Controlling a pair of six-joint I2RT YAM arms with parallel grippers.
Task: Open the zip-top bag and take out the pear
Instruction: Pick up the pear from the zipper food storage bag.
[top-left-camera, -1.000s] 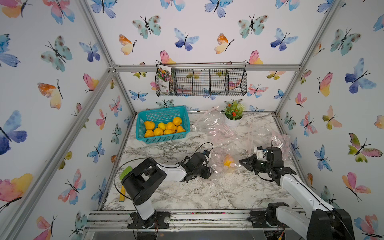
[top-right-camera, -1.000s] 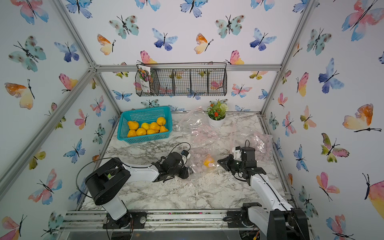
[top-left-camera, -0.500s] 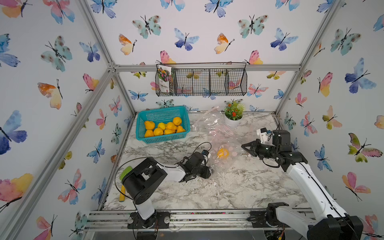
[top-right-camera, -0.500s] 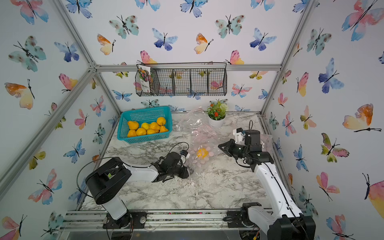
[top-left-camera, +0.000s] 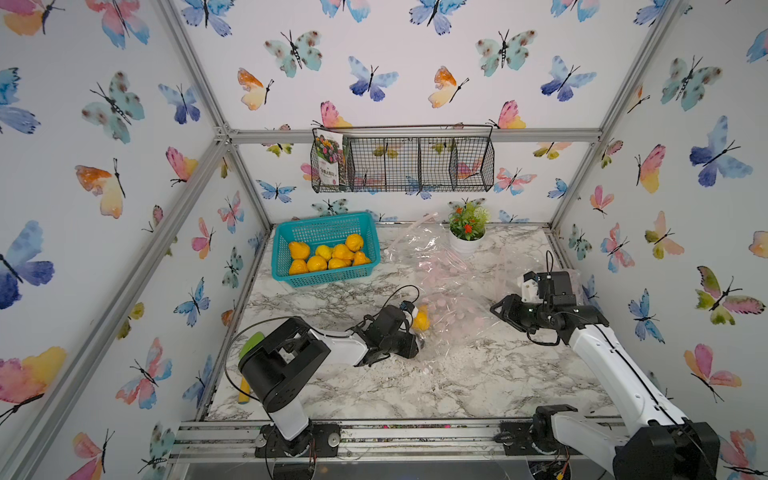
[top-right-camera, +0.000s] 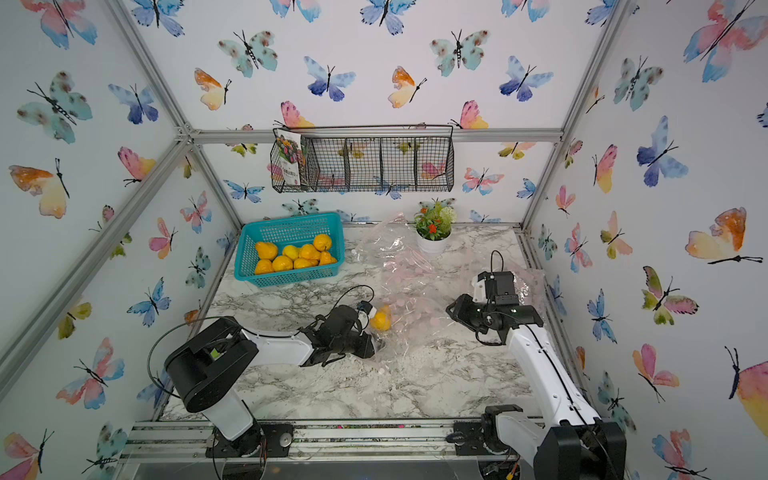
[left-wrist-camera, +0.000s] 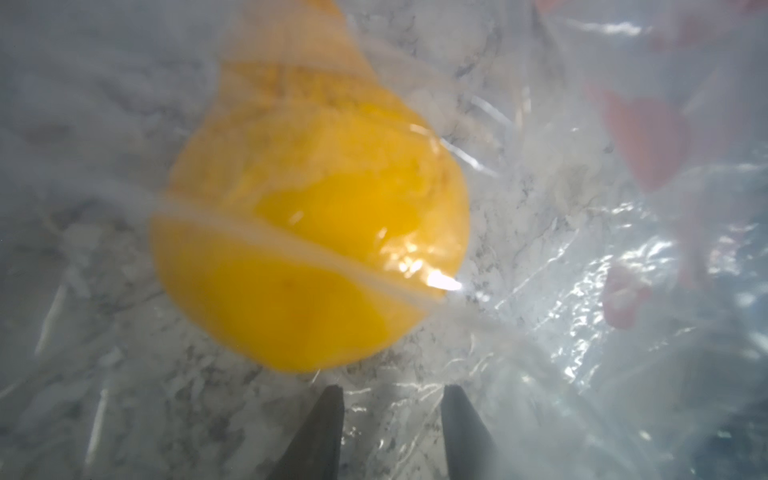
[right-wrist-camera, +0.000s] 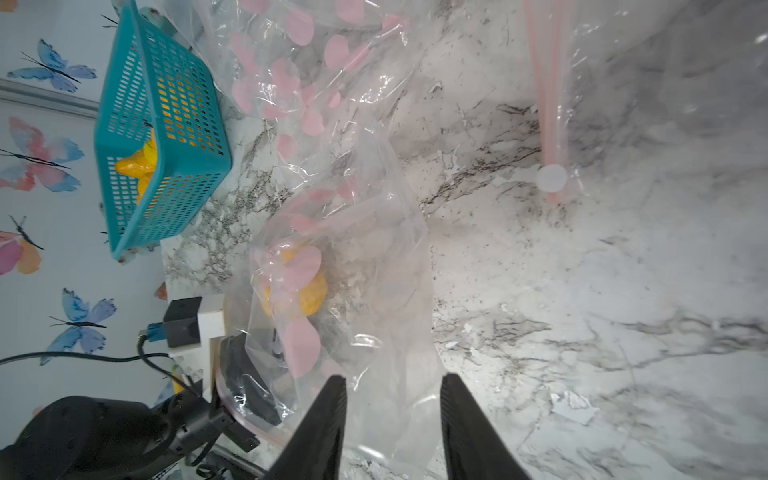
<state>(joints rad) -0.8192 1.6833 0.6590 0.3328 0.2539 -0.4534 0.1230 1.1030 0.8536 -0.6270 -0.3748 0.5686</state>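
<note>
The zip-top bag (top-left-camera: 455, 322) (top-right-camera: 415, 318), clear with pink dots, lies crumpled mid-table. The yellow pear (top-left-camera: 420, 319) (top-right-camera: 381, 319) sits inside it near the mouth. My left gripper (top-left-camera: 413, 340) (top-right-camera: 372, 343) reaches into the bag's pink-rimmed mouth. In the left wrist view the left gripper (left-wrist-camera: 392, 392) is open, and the pear (left-wrist-camera: 316, 249) lies just past the fingertips behind film. My right gripper (top-left-camera: 500, 309) (top-right-camera: 455, 309) hovers at the bag's far end. Seen from the right wrist, the right gripper (right-wrist-camera: 392, 380) is open, with the bag (right-wrist-camera: 374, 257) and the pear (right-wrist-camera: 307, 291) beyond.
A teal basket (top-left-camera: 328, 276) holding several yellow pears stands back left. A potted plant (top-left-camera: 467, 232) is at the back. More clear bags lie behind (top-left-camera: 415, 245) and to the right (top-left-camera: 515, 266), one with a pink zip strip (right-wrist-camera: 550, 178). A wire rack (top-left-camera: 403, 164) hangs on the wall.
My right gripper lifted the bag's far end, then opened and let it go. The bag has dropped flat and the pear slid towards my left gripper.
</note>
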